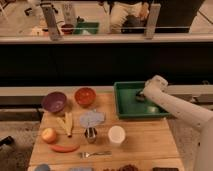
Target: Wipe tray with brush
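Tray [129, 106] in the spotlight: bright green, rectangular, raised rim all round, sitting at the far right corner of the wooden counter [145, 140]. Its floor looks bare and clean green on the left, with a pale object in its near part.

Over it comes the white arm [175, 107], reaching in from the right edge of the counter and angling down into the tray's far right part. At its tip the gripper [143, 93] is clenched, above the rim, and the small dark brush [139, 97] sits right under it. My read is that the gripper is grasping the brush with the bristles on or just above the tray floor, though contact itself is too small to call.

So the wiping stroke is the step in hand. To do it well, keep the bristles pressed flat and light, sweep from the far right part toward the open left side in long overlapping passes, and stay clear of the rim so the tray doesn't slide off the corner.

Elsewhere, well apart from the action, a purple bowl [54, 101] and an orange bowl [85, 96] line the far edge, a white cup [116, 135] stands mid-counter and a silver fork [94, 154] lies by the near edge.
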You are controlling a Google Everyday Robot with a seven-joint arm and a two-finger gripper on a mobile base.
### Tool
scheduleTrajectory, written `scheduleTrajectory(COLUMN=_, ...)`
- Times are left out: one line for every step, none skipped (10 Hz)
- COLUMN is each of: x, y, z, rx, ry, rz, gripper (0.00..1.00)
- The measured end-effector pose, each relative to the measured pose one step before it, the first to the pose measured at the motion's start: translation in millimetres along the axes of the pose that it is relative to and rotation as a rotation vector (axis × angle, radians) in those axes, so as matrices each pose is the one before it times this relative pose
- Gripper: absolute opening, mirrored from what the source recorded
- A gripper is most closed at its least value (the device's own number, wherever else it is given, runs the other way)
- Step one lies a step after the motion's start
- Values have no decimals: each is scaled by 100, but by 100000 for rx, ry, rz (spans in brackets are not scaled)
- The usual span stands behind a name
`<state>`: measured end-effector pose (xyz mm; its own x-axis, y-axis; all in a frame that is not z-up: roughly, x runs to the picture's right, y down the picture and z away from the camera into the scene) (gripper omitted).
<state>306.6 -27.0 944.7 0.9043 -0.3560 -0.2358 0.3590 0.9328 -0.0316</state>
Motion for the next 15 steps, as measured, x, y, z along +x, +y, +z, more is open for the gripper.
scheduleTrajectory(x=-723, y=-684, z=55, rx=630, ry=-903, rz=-518, gripper=2)
scheduleTrajectory(x=-587, y=-642, z=62, rx=569, ry=-1126, rz=-371, gripper=2)
scheduleTrajectory(x=-169, y=-280, z=61, rx=203, ry=-603, rz=60, gripper=2)
scheduleTrajectory(x=-577, y=-698, z=77, rx=546, ry=-1143, rz=-194, gripper=2)
scheduleTrajectory(x=-667, y=-602, z=41, rx=483, ry=-1278, rz=-202, gripper=2)
scheduleTrajectory(x=-710, y=-302, z=-19, rx=250, ry=-1926, rz=575, gripper=2)
scheduleTrajectory(x=-658, y=-215, z=-263, rx=100, ry=-2006, rz=1168, gripper=2)
scheduleTrajectory(x=-1529, y=-278, z=-222, rx=33, ry=-3097, rz=629, gripper=2)
scheduleTrajectory(x=-1742, y=-205, z=-329, rx=272, ry=-3007, rz=-217, gripper=2)
scheduleTrajectory(x=-1591, y=375, z=-377, rx=-45, ry=-2936, rz=322, gripper=2)
scheduleTrajectory(x=-673, y=487, z=-284, rx=-66, ry=-1668, rz=459, gripper=2)
scheduleTrajectory(x=-907, y=1225, z=-557, rx=-28, ry=-2536, rz=673, gripper=2)
scheduleTrajectory(x=-377, y=1002, z=-448, rx=-22, ry=-1210, rz=496, gripper=2)
scheduleTrajectory(x=120, y=1165, z=-245, rx=-452, ry=-515, rz=795, gripper=2)
scheduleTrajectory(x=213, y=613, z=-144, rx=-283, ry=39, rz=287, gripper=2)
